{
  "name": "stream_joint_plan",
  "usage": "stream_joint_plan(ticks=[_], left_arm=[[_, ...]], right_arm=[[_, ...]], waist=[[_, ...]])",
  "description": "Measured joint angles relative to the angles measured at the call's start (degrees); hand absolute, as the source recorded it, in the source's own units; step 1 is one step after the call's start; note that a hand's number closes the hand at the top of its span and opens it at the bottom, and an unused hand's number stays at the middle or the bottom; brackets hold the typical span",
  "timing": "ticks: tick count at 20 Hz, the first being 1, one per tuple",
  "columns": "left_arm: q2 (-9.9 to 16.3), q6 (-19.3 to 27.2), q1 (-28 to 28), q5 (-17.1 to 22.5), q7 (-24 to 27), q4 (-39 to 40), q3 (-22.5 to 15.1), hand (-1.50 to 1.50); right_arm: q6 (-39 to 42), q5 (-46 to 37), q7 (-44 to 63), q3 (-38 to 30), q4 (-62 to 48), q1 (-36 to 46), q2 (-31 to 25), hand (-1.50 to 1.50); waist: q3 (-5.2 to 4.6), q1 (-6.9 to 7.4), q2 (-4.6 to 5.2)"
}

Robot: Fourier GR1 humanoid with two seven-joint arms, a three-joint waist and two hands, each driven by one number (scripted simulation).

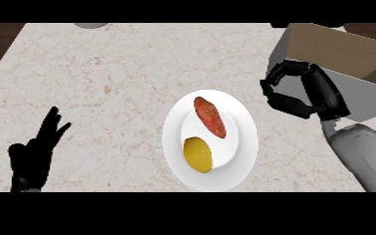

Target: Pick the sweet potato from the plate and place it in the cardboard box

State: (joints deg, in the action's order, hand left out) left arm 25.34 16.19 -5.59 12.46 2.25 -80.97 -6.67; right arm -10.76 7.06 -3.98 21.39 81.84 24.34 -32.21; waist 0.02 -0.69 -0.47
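Observation:
A reddish-brown sweet potato point(210, 117) lies on the upper part of a white plate point(238, 139) near the counter's middle. A yellow, rounded item point(197, 154) lies below it on the same plate. The cardboard box point(330, 47) stands at the upper right with its open top showing. My right hand point(305, 92) hovers between the plate and the box, right of the sweet potato, with fingers curled and nothing in them. My left hand point(33, 152) rests open at the lower left, fingers up.
The pale marble counter point(110, 79) spreads to the left of the plate. A grey round object point(92, 25) peeks in at the top edge. Dark flooring shows beyond the counter's upper left corner.

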Motion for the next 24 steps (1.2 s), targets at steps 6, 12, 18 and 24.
stream_joint_plan(ticks=[6,12,18,24], left_arm=[[-5.98,2.68,6.78,-0.25,-1.05,3.66,-0.67,0.0],[-7.32,2.88,9.23,-0.83,-2.48,4.81,-0.6,0.0],[-8.67,2.52,10.58,-1.43,-1.46,6.85,-0.22,0.0],[-8.92,2.74,10.65,-2.48,-3.38,4.77,-0.37,0.0]], right_arm=[[-11.19,-13.39,3.56,3.77,4.39,-3.89,0.7,-1.5],[-5.24,-20.34,19.57,6.27,13.53,-2.47,-5.42,-1.5],[7.27,-18.25,36.16,6.39,19.92,3.63,-7.27,-1.5],[16.61,-18.53,50.1,9.5,21.05,10.92,-2.04,-1.5]], waist=[[-0.07,-0.43,0.26],[-0.12,-0.1,0.2],[-0.1,0.46,0.29],[-0.09,1.1,0.36]])
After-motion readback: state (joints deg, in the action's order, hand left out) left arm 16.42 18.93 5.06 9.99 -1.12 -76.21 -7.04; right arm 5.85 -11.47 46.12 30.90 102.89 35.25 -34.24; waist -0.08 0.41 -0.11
